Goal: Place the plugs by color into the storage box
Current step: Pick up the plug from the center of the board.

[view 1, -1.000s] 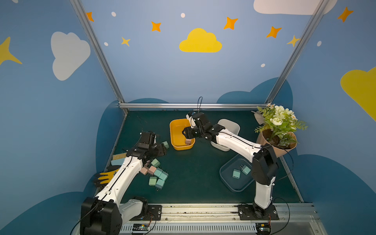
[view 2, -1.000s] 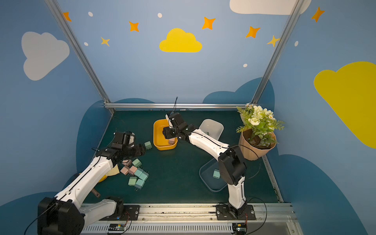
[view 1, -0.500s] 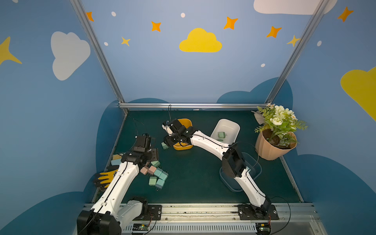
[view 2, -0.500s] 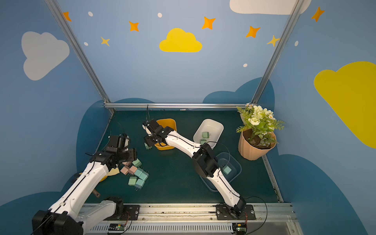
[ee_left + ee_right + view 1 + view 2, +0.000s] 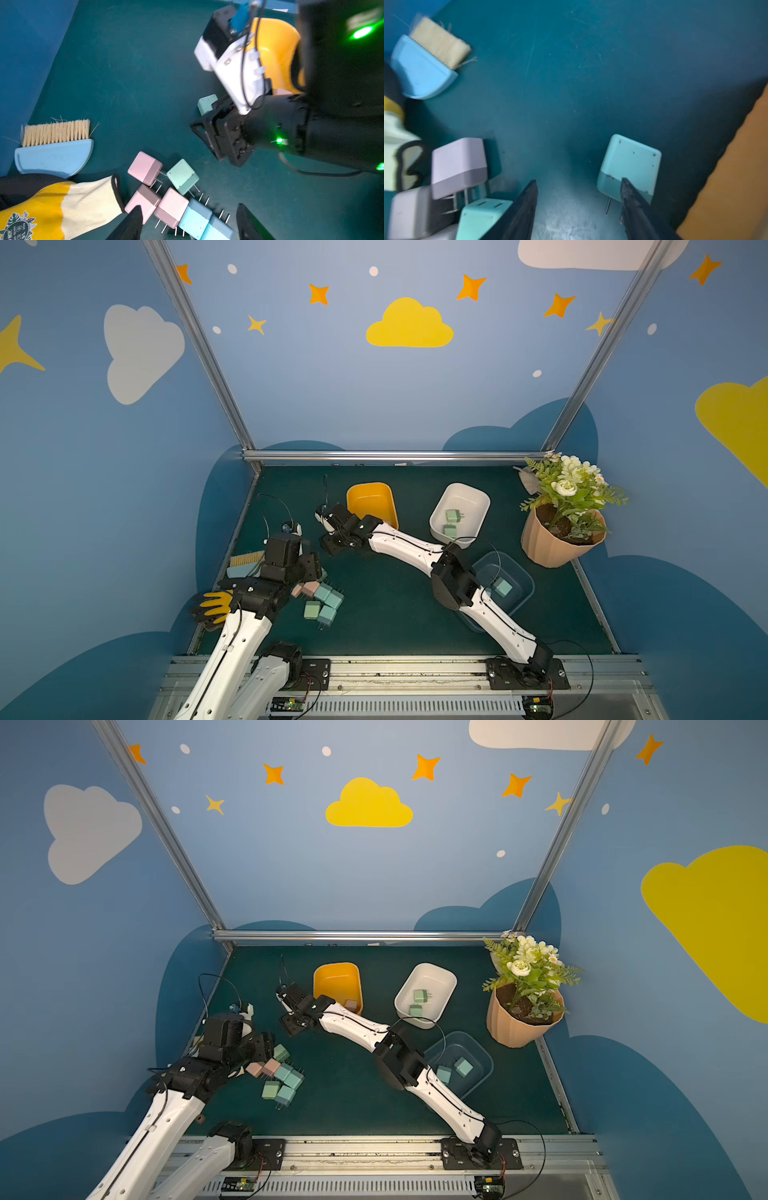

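— Far edge of the dark green table [image 5: 395,626]?
— Yellow plastic tub [image 5: 370,502] left of centre, white plastic tub [image 5: 469,497] to its right, ribbed tan flowerpot [image 5: 548,547] in the far right corner.
— Nearer the front edge?
— Dark blue plastic tub [image 5: 519,597] by the right edge; pastel cube plugs [image 5: 328,598] by the left edge.

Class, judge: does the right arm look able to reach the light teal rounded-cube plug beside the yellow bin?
Probably yes: the open right end effector is beside the light teal rounded-cube plug, nothing between; one finger overlaps it, so a sideways shift seems needed.
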### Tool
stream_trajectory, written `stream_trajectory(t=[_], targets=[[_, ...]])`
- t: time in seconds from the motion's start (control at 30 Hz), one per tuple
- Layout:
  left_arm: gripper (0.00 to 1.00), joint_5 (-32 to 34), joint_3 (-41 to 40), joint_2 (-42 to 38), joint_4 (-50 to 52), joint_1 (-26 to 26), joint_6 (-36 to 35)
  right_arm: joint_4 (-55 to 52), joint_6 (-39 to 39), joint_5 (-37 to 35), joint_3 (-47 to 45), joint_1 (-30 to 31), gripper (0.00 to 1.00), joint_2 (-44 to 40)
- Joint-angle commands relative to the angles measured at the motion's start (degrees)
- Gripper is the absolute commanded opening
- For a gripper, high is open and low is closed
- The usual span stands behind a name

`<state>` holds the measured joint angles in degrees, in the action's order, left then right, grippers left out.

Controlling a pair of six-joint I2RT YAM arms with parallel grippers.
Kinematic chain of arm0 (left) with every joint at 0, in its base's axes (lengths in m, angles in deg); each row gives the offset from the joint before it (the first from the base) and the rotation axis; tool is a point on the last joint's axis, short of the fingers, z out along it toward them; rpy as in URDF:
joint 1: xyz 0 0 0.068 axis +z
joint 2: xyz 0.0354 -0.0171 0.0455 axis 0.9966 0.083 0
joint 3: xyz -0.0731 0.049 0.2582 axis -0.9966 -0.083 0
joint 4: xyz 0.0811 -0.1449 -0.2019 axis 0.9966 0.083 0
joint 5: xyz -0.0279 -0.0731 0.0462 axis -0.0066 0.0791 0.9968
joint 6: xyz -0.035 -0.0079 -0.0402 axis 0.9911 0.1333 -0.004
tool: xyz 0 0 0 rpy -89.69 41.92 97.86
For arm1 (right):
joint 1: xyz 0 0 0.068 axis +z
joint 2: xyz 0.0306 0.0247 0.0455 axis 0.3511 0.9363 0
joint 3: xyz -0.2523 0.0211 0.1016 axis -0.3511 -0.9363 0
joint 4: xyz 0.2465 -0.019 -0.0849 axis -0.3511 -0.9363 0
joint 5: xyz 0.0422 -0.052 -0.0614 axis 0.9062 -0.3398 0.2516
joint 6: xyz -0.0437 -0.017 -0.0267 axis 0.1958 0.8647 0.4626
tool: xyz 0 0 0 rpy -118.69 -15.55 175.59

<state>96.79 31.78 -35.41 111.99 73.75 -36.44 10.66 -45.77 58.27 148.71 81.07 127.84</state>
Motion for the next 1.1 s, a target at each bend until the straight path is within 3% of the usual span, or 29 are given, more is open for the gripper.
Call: stream_trajectory(t=[0.0,0.13,0.37,0.6,0.8,0.93,1.07], targets=[[0.73,-4.61,0.92,-1.81,1.51,-0.46,2.38,0.42,0.17,-6.96,1.57,0.55,0.65,1.63],[0.73,-7.87,3.58,-3.47,7.31,-0.43,7.08,0.7,0.18,-11.44,1.5,0.84,0.65,2.01],[0.72,-14.47,2.33,-9.25,10.51,-0.42,15.28,0.92,0.25,-12.46,1.58,0.84,0.66,1.41],[0.72,-9.7,4.54,-10.37,13.91,-0.44,15.01,0.49,0.56,-11.8,1.51,0.05,0.68,2.31],[0.71,-10.3,2.47,-9.81,12.86,-0.51,15.28,1.73,-2.27,-9.54,3.21,-0.51,0.68,6.2],[0.71,-8.88,1.94,-11.82,12.7,-0.47,15.61,0.87,-5.2,-7.48,5.65,-0.4,0.63,8.73],[0.71,-8.23,1.4,-12.64,12.11,-0.41,15.36,0.91,-6.33,-7.4,5.21,0.02,0.51,8.61]])
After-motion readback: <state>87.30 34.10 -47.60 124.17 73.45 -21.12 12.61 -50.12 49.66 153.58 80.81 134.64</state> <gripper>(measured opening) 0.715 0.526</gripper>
